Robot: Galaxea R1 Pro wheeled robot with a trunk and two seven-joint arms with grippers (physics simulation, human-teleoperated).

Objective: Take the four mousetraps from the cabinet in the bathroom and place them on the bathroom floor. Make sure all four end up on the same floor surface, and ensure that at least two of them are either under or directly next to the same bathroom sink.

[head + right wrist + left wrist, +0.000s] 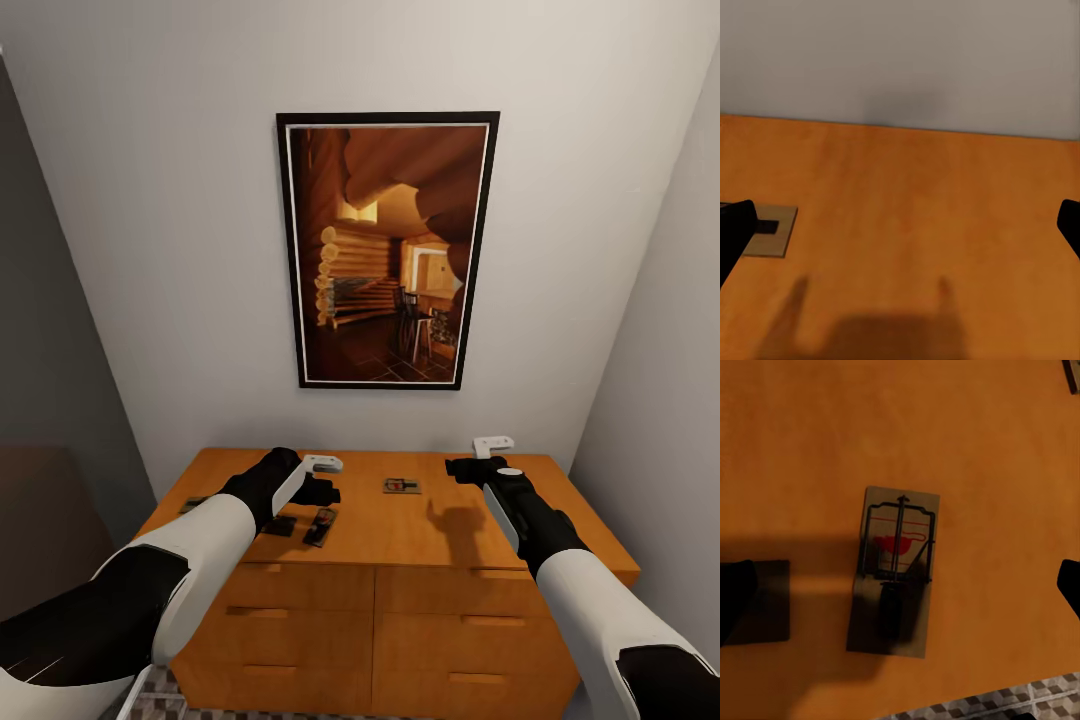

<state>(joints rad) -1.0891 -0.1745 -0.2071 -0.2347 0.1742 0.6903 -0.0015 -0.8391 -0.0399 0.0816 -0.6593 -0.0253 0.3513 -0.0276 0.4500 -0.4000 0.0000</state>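
mousetrap (894, 572), flat wood with black wire and red print, lies under wide left gripper (900, 585) on cabinet (975, 450)

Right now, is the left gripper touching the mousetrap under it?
Apart. In the left wrist view the mousetrap lies flat on the cabinet, with bare wood between it and the open jaws at either edge.

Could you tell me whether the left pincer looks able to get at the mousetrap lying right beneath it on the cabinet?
Probably yes: the left pincer hovers open above that mousetrap, which lies flat on the bare cabinet top with nothing between them.
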